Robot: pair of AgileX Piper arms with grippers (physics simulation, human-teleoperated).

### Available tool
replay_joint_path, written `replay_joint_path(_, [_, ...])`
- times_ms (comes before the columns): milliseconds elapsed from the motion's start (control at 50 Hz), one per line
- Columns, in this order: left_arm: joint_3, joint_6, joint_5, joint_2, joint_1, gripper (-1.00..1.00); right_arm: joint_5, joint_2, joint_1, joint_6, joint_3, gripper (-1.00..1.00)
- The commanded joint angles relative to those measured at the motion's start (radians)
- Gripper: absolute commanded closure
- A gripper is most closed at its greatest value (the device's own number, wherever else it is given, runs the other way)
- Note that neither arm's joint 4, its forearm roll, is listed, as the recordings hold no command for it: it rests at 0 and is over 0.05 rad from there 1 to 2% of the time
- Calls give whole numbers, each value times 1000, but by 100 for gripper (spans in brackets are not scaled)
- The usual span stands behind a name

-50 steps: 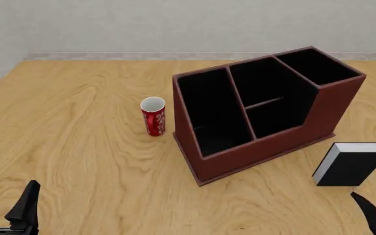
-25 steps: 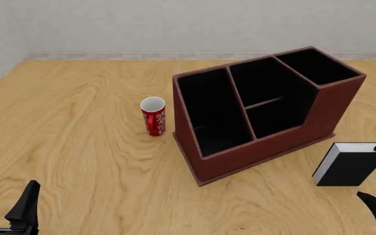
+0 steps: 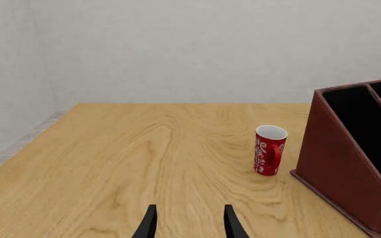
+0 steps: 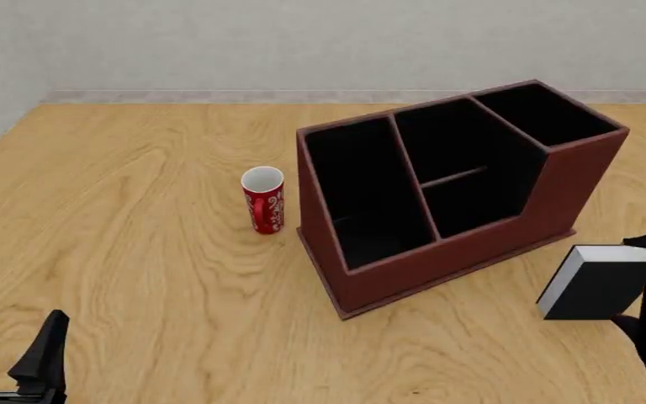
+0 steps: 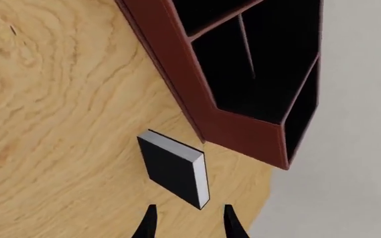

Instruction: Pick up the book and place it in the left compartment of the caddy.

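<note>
The book [image 4: 595, 286] stands upright on the bench [image 4: 144, 252], just right of the caddy [image 4: 458, 210] near its front corner. At the far left, the left fingers [image 4: 14, 345] are spread, holding nothing. A red cup [image 4: 263, 200] stands beside the caddy's left compartment [image 4: 368, 194]. On the right, the right fingers [image 5: 187, 223] are spread close to the book, not pinching it.
</note>
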Motion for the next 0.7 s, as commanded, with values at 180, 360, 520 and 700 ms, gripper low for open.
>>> replay_joint_path(180, [0,0,0,0,0,-100,-161,162,-49,-90,60,-100])
replay_joint_path(360, [0,0,0,0,0,-100,-240,240,-72,-123,80,-100])
replay_joint_path(520, [0,0,0,0,0,-100,-281,282,-96,-154,84,-100])
replay_joint_path(700, [0,0,0,0,0,-100,-321,336,-126,-181,71,-100])
